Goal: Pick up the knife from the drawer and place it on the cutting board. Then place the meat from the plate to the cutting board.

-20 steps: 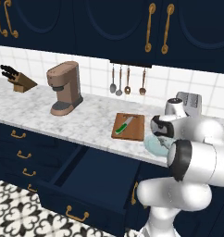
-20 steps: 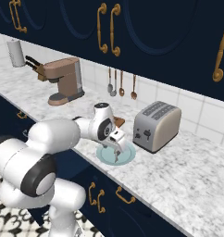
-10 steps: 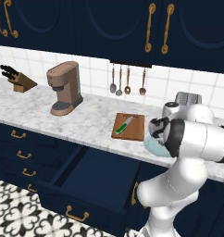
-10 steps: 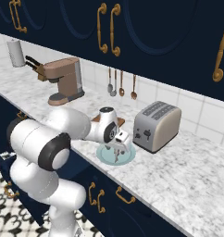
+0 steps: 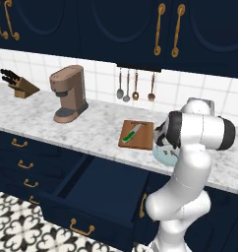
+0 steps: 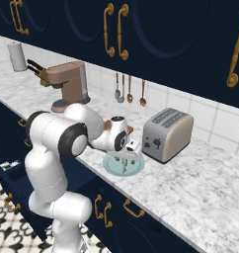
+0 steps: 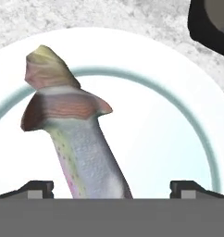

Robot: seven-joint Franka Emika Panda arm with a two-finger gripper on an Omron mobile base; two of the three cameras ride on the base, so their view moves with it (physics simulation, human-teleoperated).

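Meat: the fish-shaped meat (image 7: 77, 139) lies on the plate (image 7: 178, 139), running up between the fingers (image 7: 37, 189), which stand spread to either side of it.
Knife: the knife (image 5: 133, 133) rests on the cutting board (image 5: 144, 139), left of the fingers.
Edges: the plate sits near the surface's (image 6: 200, 173) front edge; the toaster (image 6: 167, 134) stands just beyond.
Room: the drawer (image 5: 106, 189) hangs open below.
Hidden: the meat's tail end is cut off.
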